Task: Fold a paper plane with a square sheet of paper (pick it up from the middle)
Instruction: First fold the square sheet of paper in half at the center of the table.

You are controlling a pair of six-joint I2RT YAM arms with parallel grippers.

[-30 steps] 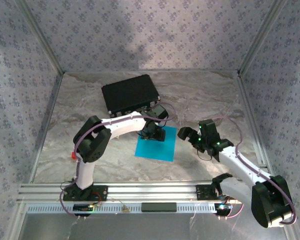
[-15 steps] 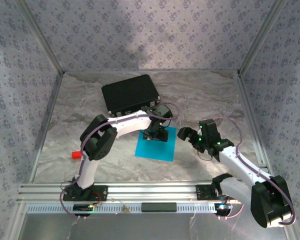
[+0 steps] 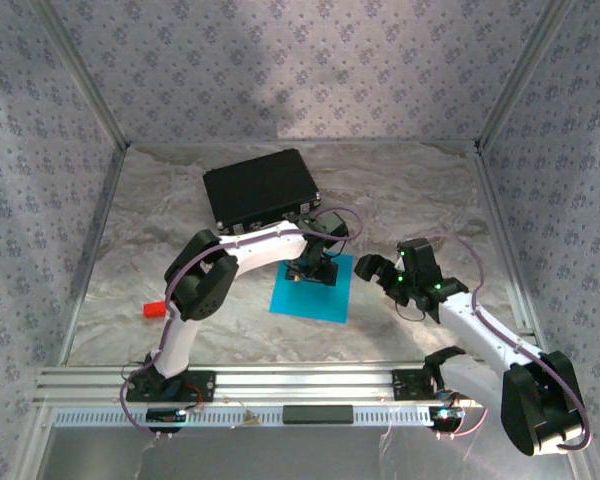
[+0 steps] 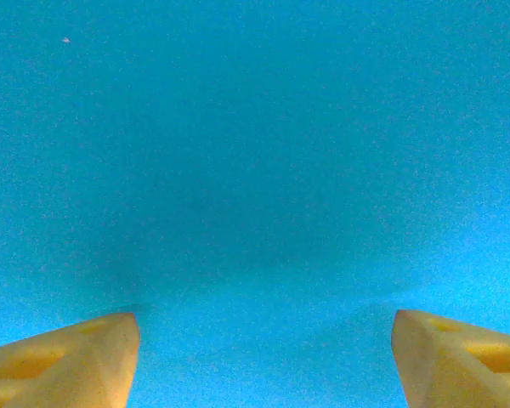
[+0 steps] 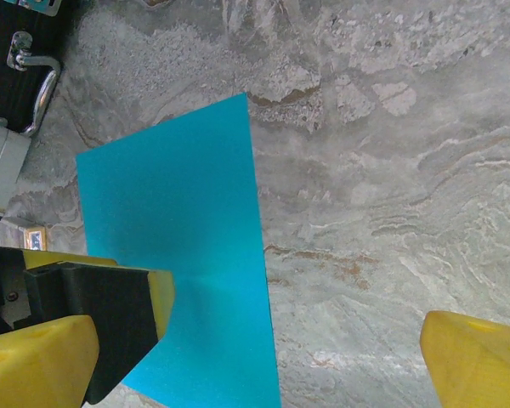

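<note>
The square sheet of paper lies flat a little below the middle of the overhead view, one straight edge facing right. In the right wrist view it runs from upper centre down to the bottom edge, plain and unmarked. The left gripper hangs over its upper part; in its own camera the two yellow fingers stand far apart at the bottom corners with only blue paper between them, so it is released and grasps nothing. The right gripper sits just right of the sheet, its fingers spread wide and also empty.

A black case rests above the sheet, near it; its metal handle shows at upper left of the right wrist view. A small red block lies far left. The table is grey-white, veined like marble. Walls of grey cloth with a small flower print enclose it on three sides, and a metal rail crosses the bottom
</note>
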